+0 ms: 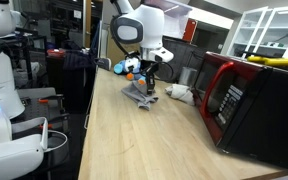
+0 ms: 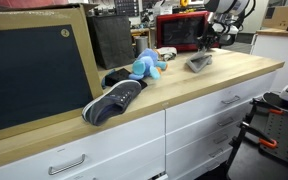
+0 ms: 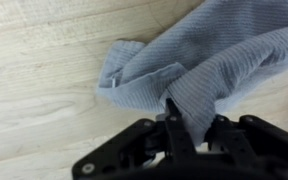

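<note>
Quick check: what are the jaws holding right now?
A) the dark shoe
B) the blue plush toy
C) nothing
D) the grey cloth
D: in the wrist view a fold of the grey cloth is pinched between the jaws, with the wooden counter behind it.

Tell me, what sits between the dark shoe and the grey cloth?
A blue stuffed toy lies between shoe and cloth, shown in an exterior view.
</note>
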`<action>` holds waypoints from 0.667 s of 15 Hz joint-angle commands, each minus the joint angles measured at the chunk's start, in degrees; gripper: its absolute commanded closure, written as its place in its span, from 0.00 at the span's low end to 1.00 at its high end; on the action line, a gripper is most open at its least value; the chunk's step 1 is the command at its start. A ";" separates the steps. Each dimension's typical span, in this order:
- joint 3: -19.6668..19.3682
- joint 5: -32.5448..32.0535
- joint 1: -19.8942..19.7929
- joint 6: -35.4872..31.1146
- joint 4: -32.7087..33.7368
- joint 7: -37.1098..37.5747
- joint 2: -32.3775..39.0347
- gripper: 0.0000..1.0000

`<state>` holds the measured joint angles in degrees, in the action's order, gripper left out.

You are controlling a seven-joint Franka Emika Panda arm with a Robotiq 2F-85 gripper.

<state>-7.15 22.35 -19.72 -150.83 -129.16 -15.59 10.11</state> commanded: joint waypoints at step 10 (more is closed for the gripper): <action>-4.54 -11.88 1.09 12.29 1.42 1.09 -2.12 0.19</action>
<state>-10.56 13.59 -19.55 -144.65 -128.73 -15.24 9.96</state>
